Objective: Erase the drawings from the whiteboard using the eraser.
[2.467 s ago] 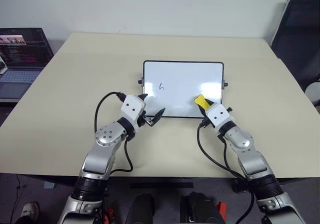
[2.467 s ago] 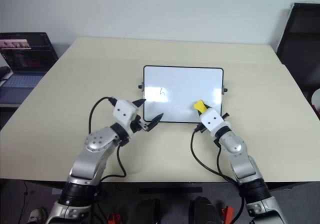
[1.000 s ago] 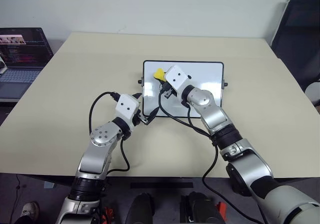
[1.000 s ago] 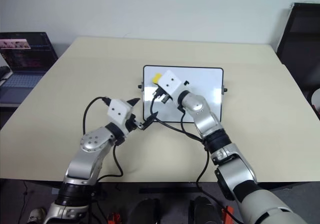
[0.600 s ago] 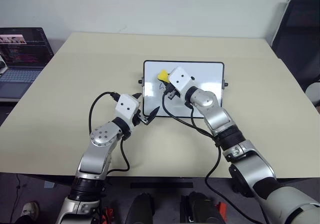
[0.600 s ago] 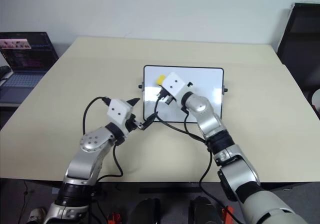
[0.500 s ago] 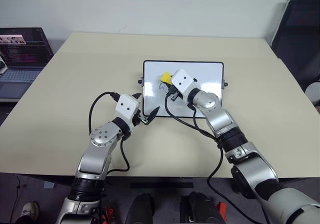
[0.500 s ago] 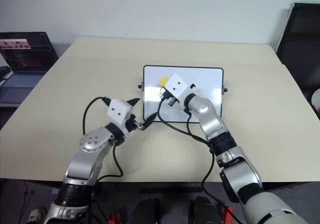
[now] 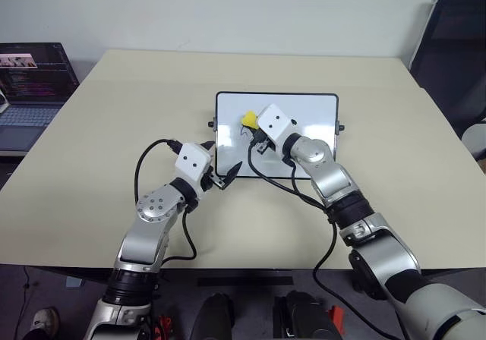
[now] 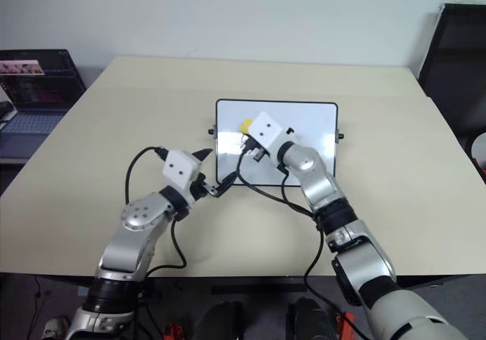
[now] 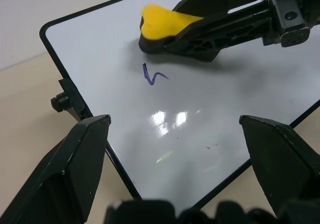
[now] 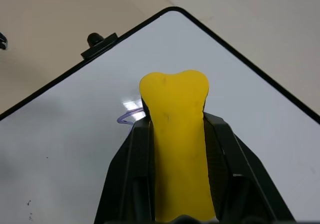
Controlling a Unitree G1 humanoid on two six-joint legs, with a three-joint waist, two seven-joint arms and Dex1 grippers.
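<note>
The whiteboard [image 9: 311, 112] lies flat in the middle of the table. My right gripper [image 9: 254, 124] is shut on the yellow-topped eraser [image 9: 247, 118] and holds it down on the board's left part. A short purple squiggle of the drawings [image 11: 152, 75] shows just beside the eraser [image 11: 165, 24]. In the right wrist view a bit of that mark [image 12: 127, 116] peeks out next to the eraser [image 12: 175, 134]. My left gripper [image 9: 226, 158] stands open at the board's near left corner, holding nothing.
A laptop [image 9: 30, 82] with a lit screen sits off the table's far left. A black chair [image 9: 456, 51] stands at the far right. Small black knobs [image 9: 212, 124] stick out from the board's short sides. The tan table [image 9: 114, 112] spreads wide around the board.
My right gripper carried the eraser from the board's near right corner to its left part, over the mark. In the last second it slid slightly nearer. The mark is now partly wiped.
</note>
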